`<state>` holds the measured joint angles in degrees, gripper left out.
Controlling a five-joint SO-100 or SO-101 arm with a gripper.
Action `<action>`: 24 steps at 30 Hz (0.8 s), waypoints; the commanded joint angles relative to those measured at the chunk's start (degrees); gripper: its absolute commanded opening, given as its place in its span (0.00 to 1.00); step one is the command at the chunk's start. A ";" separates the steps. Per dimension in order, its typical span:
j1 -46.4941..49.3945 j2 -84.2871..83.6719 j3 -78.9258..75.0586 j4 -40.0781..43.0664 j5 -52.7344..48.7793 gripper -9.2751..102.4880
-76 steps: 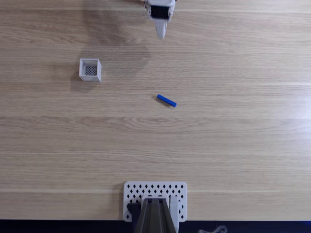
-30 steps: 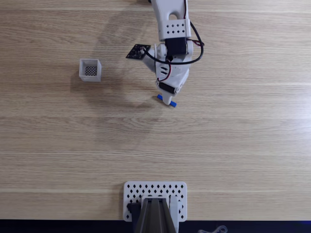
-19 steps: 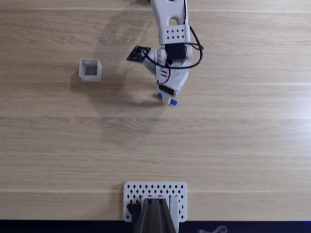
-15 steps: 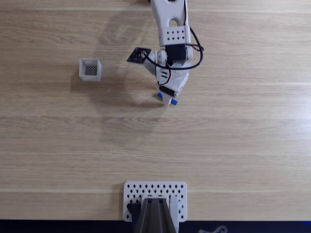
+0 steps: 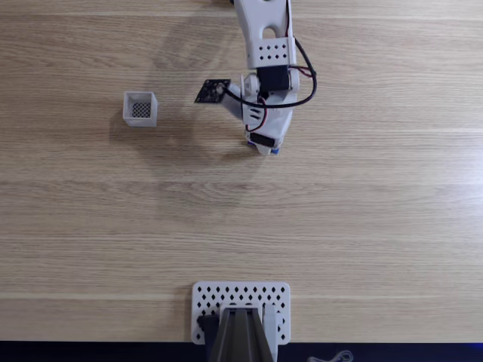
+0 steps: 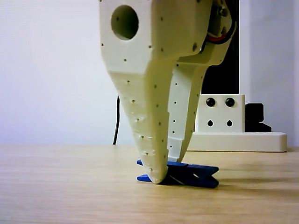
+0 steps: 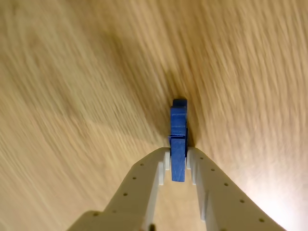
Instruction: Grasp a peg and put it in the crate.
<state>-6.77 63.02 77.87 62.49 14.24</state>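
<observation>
Fixed view: we find the gripper [image 5: 263, 148] down on the table [image 5: 377, 211], covering nearly all of the peg [image 5: 274, 151]; a blue tip shows at its right. The crate [image 5: 140, 108] stands well apart to the left.

Other view: the peg [image 6: 187, 174] lies flat on the wood, long axis running left to right and somewhat away from the lens, with the gripper [image 6: 163, 173] fingertips planted on it near its middle.

Wrist view: the jaws are narrow, closed against both long sides of the peg [image 7: 178, 139], which points straight ahead from the gripper [image 7: 178, 166]. We judge it light, rigid and smooth; a mid-length hold across the thin width suits it.
</observation>
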 commanded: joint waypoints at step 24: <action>37.35 62.75 62.31 -48.34 -91.67 0.08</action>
<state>26.37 121.55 138.34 27.07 -73.83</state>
